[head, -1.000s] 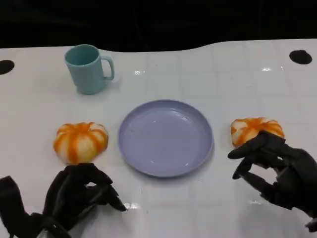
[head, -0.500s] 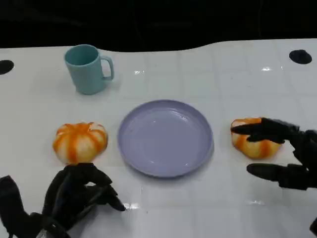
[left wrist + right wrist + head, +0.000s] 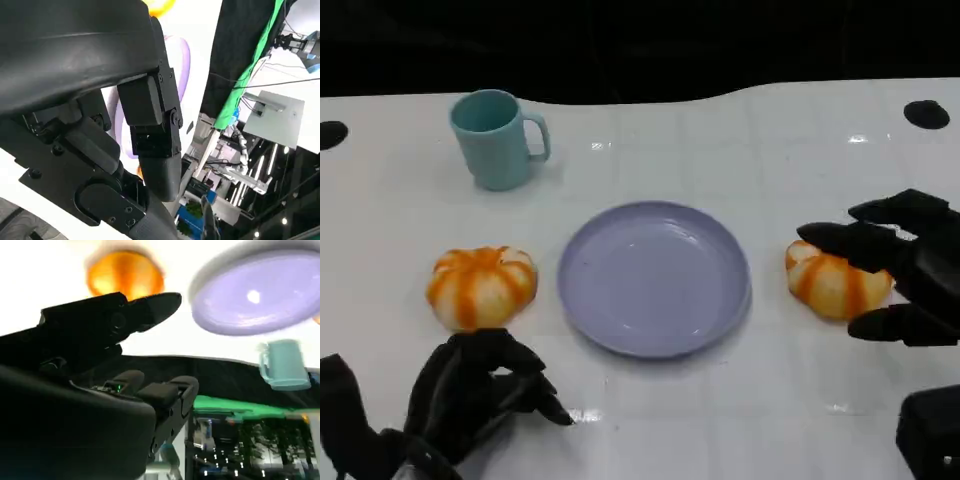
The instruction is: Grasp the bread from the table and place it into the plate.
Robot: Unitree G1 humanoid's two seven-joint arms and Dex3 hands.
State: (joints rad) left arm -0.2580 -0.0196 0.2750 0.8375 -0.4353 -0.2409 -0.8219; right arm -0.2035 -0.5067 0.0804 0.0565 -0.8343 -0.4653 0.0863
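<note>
Reaching with fingers spread wide, my right hand was above the bread right of the plate. Round bread, domed side up, showed no long axis. My left hand sat curled, holding nothing.

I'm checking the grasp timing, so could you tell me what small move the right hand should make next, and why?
Probably lower the right hand to the right bread: its fingers are spread above the bread, nothing is held yet, and the plate sits empty beside it.
</note>
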